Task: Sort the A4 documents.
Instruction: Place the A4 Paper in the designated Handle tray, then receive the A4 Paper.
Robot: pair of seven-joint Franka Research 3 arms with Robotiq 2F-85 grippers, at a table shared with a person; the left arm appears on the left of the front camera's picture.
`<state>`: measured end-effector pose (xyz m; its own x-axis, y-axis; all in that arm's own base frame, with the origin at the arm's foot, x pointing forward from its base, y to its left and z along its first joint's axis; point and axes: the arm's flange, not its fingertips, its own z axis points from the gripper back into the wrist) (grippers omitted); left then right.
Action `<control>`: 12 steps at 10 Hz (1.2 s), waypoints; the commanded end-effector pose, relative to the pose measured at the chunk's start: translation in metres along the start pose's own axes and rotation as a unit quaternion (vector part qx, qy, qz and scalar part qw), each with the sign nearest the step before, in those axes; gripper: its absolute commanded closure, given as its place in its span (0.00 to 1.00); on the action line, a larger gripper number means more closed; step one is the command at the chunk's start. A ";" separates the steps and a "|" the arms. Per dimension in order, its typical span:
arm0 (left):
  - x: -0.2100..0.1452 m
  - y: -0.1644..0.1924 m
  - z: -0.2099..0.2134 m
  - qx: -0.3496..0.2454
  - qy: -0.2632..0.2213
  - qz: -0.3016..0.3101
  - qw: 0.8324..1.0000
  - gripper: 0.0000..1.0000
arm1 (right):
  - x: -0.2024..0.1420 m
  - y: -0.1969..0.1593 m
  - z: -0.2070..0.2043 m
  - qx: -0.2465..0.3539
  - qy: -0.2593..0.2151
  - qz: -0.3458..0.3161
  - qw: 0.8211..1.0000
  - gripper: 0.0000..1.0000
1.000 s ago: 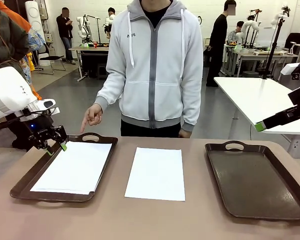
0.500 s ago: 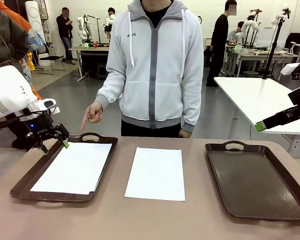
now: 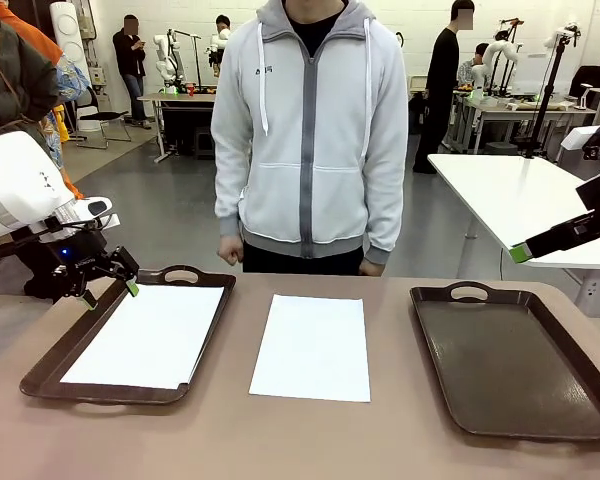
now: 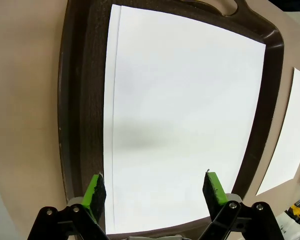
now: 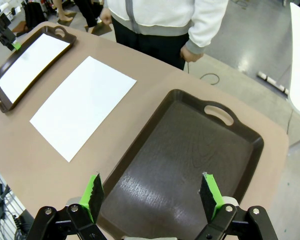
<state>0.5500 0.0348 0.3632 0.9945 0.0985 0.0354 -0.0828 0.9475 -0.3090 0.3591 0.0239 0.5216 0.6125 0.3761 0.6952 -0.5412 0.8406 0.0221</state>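
Brown tabletop (image 3: 380, 440) with two dark trays; a person (image 3: 310, 130) stands at its far edge. Of the A4 documents (image 3: 150, 335), some lie in the left tray (image 3: 50, 368), slightly offset along one long edge. One loose sheet (image 3: 312, 345) lies flat on the bare table at mid-width. The right tray (image 3: 510, 360) is bare. The left gripper (image 3: 108, 290) hovers over the left tray's far left corner, jaws spread, grasping nothing. The right gripper (image 5: 151, 189), likewise released, hangs above the right tray. Probable hazards: pads skidding on the flat sheet, creasing it or pushing it off the near edge.
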 end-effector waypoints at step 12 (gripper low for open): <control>0.001 -0.017 0.014 0.034 -0.012 -0.060 0.998 0.00 | 0.000 0.000 -0.001 0.003 0.000 0.000 1.000 0.00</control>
<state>0.5512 0.0313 0.3678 0.9967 0.0653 0.0486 -0.0485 0.9559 -0.2897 0.3591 0.0238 0.5216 0.6126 0.3761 0.6952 -0.5411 0.8407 0.0221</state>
